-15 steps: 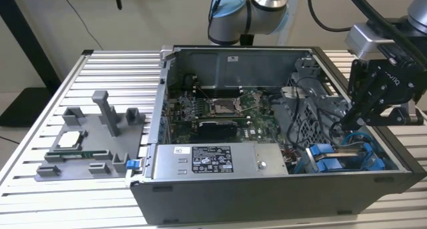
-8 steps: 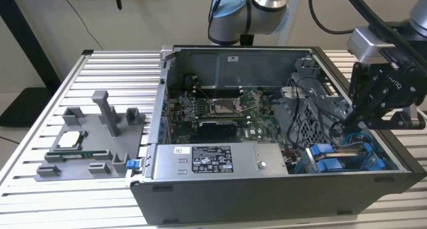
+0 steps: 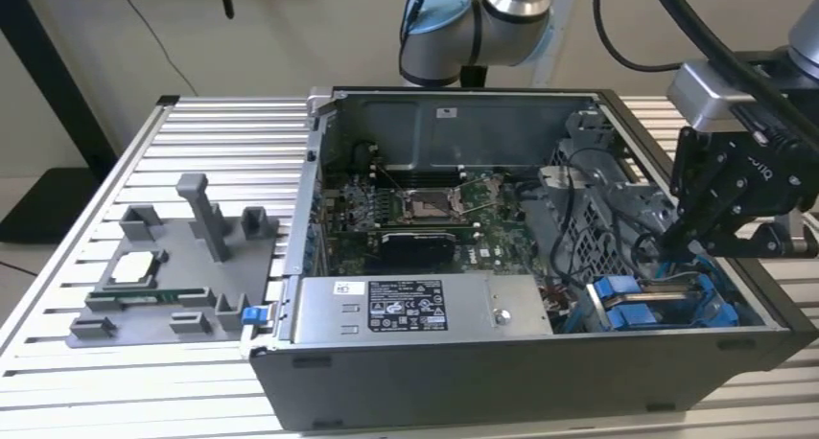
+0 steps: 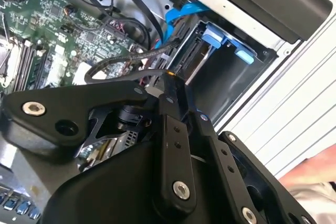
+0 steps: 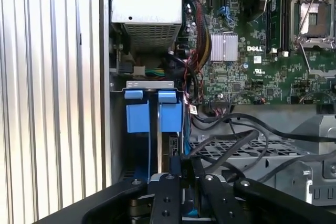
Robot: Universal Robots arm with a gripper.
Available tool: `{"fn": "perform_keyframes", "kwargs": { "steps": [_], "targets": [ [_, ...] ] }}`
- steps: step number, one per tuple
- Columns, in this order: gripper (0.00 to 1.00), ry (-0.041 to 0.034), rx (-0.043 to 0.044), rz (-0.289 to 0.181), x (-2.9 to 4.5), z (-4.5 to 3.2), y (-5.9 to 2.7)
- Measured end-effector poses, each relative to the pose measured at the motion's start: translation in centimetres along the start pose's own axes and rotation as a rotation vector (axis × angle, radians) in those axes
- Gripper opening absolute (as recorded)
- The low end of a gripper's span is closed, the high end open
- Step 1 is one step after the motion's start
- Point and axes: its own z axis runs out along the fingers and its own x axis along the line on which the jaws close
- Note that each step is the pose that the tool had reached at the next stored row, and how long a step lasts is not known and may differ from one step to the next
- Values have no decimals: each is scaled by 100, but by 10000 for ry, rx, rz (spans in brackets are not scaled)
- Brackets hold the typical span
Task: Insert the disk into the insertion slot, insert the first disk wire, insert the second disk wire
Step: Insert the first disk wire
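The disk sits down in the insertion slot, its blue carrier tabs up at the open side. In the exterior view the blue carrier lies at the case's near corner on the exterior view's right. My gripper hangs just above that bay. Its black fingers meet at the tip, shut on the end of a black disk wire that loops back toward the motherboard. In the first wrist view the gripper is over the gap beside the blue carrier, and the wire trails off sideways. A blue wire runs along the bay.
The grey power-supply box with a white sticker fills the case's near wall. Behind it lies the motherboard. Loose black cables cross a perforated metal cage beside the bay. A grey fixture with parts stands on the slatted table at the exterior view's left.
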Motion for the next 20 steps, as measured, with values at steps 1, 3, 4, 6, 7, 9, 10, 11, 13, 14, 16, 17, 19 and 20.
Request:
{"fn": "perform_keyframes", "kwargs": {
  "steps": [1, 3, 4, 6, 7, 9, 10, 11, 13, 14, 16, 17, 19, 20],
  "targets": [
    [0, 0, 0, 2, 4, 10, -1],
    [0, 5, 0, 4, 17, 20, -10],
    [0, 2, 0, 4, 24, 24, -20],
    [0, 2, -2, 6, 42, 29, -39],
    [0, 3, -8, 8, 51, 31, -52],
    [0, 6, -33, 16, 63, 35, -70],
    [0, 10, -46, 19, 67, 37, -78],
    [0, 12, -53, 22, 70, 41, -86],
    [0, 12, -59, 23, 72, 54, -102],
    [0, 13, -60, 22, 72, 63, -110],
    [0, 13, -61, 23, 74, 86, -134],
    [0, 15, -63, 23, 75, 98, -151],
    [0, 15, -67, 23, 73, 125, -179],
    [0, 17, -67, 25, 69, 135, -184]
  ]
}}
